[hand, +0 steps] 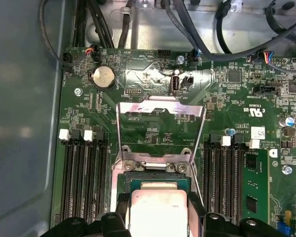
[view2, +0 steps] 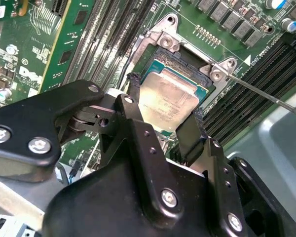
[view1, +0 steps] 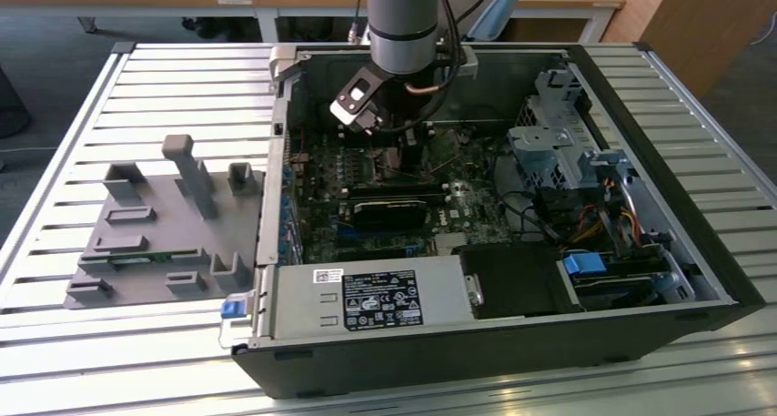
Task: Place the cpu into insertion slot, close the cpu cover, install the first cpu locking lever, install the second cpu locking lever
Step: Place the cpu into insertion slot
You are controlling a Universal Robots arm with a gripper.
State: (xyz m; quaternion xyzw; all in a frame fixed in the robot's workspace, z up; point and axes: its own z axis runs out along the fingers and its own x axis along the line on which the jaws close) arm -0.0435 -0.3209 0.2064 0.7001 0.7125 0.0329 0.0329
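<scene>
The cpu [view2: 168,101], a silvery square on a green base, sits in the black-rimmed insertion slot [view2: 183,58] in both wrist views. My gripper [view2: 165,98] is shut on the cpu, one black finger [view2: 133,96] against each of two opposite edges. In the first wrist view the cpu [hand: 159,210] lies between the fingers [hand: 196,210], and the cpu cover [hand: 160,106], a silvery frame, is swung open beyond the slot. A thin metal locking lever [view2: 266,95] sticks out beside the socket. In the exterior view my gripper [view1: 370,132] reaches down into the open computer case [view1: 486,343].
Long black memory slots [hand: 84,182] flank the socket on both sides. Black cables [hand: 187,29] hang near the case wall. A drive cage [view1: 552,152] and power supply [view1: 370,298] stand inside the case. A grey fixture [view1: 170,216] rests on the slatted table [view1: 73,343].
</scene>
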